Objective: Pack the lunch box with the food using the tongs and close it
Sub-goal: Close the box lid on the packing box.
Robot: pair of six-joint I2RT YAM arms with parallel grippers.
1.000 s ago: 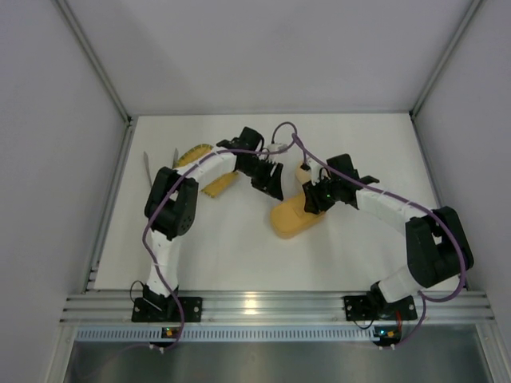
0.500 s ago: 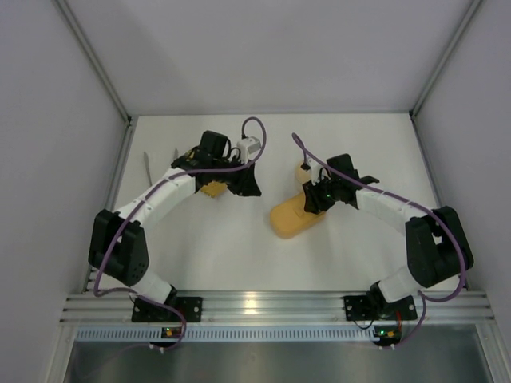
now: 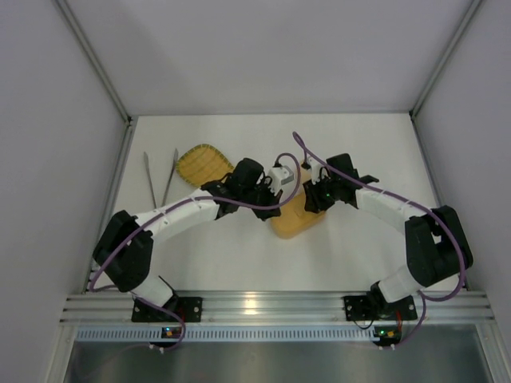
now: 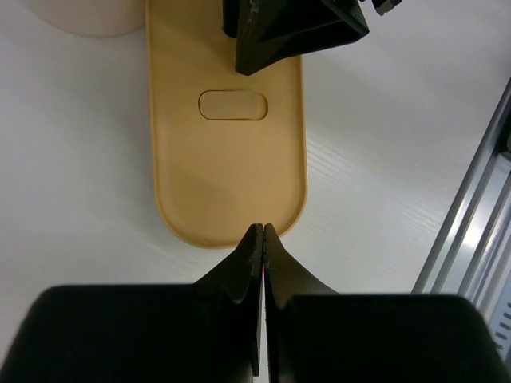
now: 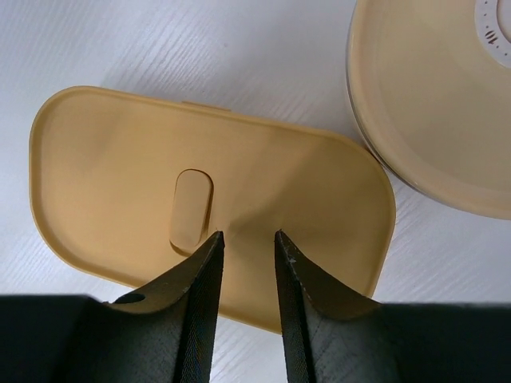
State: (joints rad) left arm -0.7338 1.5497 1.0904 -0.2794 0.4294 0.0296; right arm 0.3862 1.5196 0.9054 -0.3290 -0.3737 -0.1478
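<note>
The tan-orange lunch box (image 3: 292,221) lies mid-table with its flat lid (image 4: 227,159) on it, an oval dimple in the lid's middle. My left gripper (image 4: 262,228) is shut and empty, its tips over the lid's near rounded end. My right gripper (image 5: 247,234) hovers over the lid's other end (image 5: 200,175), jaws a little apart with nothing between them. Seen from above, the left gripper (image 3: 270,199) and right gripper (image 3: 313,199) flank the box. The silver tongs (image 3: 160,177) lie on the table at the far left. The food is out of view.
A woven yellow tray (image 3: 201,163) sits beside the tongs. A round tan container (image 5: 439,96) stands right behind the lunch box. An aluminium rail (image 4: 479,199) runs along the table's near edge. White walls close in the table.
My left arm swung from the woven tray over to the lunch box and its jaws closed. The right arm stayed where it was, jaws narrowing slightly.
</note>
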